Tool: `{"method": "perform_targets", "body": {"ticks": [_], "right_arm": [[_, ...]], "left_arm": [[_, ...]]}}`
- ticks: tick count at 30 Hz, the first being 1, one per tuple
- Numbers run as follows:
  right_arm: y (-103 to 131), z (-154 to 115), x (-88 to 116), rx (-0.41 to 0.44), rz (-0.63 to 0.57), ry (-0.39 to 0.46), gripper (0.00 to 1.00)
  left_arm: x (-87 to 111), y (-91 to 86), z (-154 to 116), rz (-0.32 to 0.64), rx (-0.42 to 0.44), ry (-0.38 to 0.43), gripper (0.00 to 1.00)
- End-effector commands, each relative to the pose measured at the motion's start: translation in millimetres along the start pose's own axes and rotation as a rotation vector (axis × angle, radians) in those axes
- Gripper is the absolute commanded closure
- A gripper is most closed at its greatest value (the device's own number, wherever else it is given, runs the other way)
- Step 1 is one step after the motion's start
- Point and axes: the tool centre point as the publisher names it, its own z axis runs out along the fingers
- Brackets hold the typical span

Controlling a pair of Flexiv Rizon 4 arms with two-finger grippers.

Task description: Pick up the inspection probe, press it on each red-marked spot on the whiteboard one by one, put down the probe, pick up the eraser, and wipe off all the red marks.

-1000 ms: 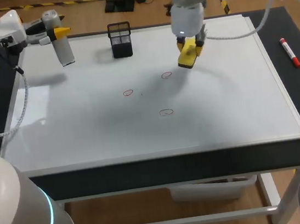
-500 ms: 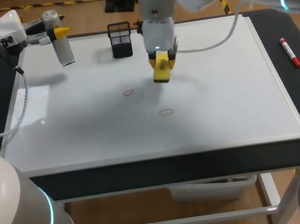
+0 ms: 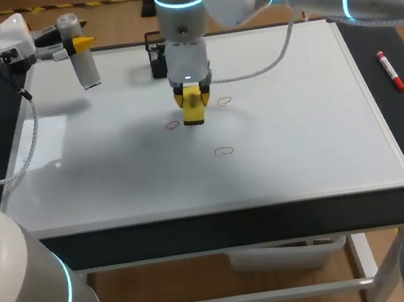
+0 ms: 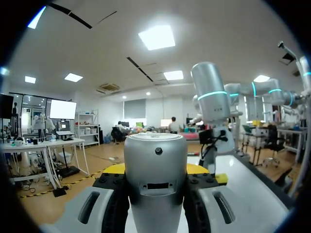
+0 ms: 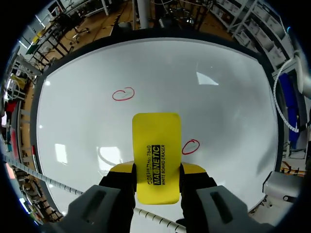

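1. The left gripper (image 3: 81, 45) hangs over the far left corner of the whiteboard (image 3: 296, 131). Its yellow-tipped fingers (image 4: 114, 169) press on opposite sides of the inspection probe (image 3: 88, 69), a silver cylinder that fills the gap between them. The probe points down from this gripper and is clear of the board.
2. A black mesh holder (image 3: 162, 54) stands on the board, well to the right of the left gripper. It is just behind the right arm (image 3: 180, 27), which partly hides it.
3. One red mark (image 3: 173, 124), a small ring, lies just left of the right gripper.
4. The right gripper (image 3: 192, 101) has reached past the middle of the board and points straight down at it. Its fingers are closed on the two long sides of the yellow eraser (image 5: 156, 155), which sticks out ahead of the fingertips. Whether the eraser's face touches the board cannot be told.
5. A second red ring (image 3: 224, 101) lies just right of the eraser, so the eraser sits between two marks. A third ring (image 3: 223, 150) lies a little nearer the robot, clear of the right gripper.
6. A red marker pen (image 3: 390, 70) lies on the dark strip beside the board's right edge, well apart from both grippers.
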Motion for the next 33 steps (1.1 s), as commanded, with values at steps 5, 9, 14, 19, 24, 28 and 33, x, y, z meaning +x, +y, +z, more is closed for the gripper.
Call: {"method": "perform_targets", "body": {"ticks": [5, 9, 14, 19, 24, 28, 33], "right_arm": [[2.0, 13.6, -32.4, 0.017, -0.052, 0.057, 1.00], [1.4, 21.6, -46.2, 0.008, -0.084, 0.066, 1.00], [-0.5, 25.2, -58.2, 0.011, -0.100, 0.074, 1.00], [1.1, 26.8, -71.0, 0.029, -0.126, 0.072, 1.00], [0.9, 29.3, -80.6, 0.037, -0.138, 0.070, 1.00], [-0.1, 31.2, -82.9, 0.035, -0.145, 0.070, 1.00], [0.0, 34.6, -81.8, 0.042, -0.150, 0.074, 1.00]], "left_arm": [[1.2, -1.4, -0.2, 0.001, -0.001, -0.002, 1.00], [1.2, -1.4, -0.2, 0.001, -0.001, -0.002, 1.00], [1.2, -1.4, -0.2, 0.001, -0.001, -0.002, 1.00], [1.2, -1.4, -0.2, 0.001, -0.001, -0.002, 1.00], [1.2, -1.4, -0.2, 0.001, -0.001, -0.002, 1.00], [1.2, -1.4, -0.2, 0.001, -0.001, -0.002, 1.00], [1.2, -1.4, -0.2, 0.001, -0.001, -0.002, 1.00]]}}
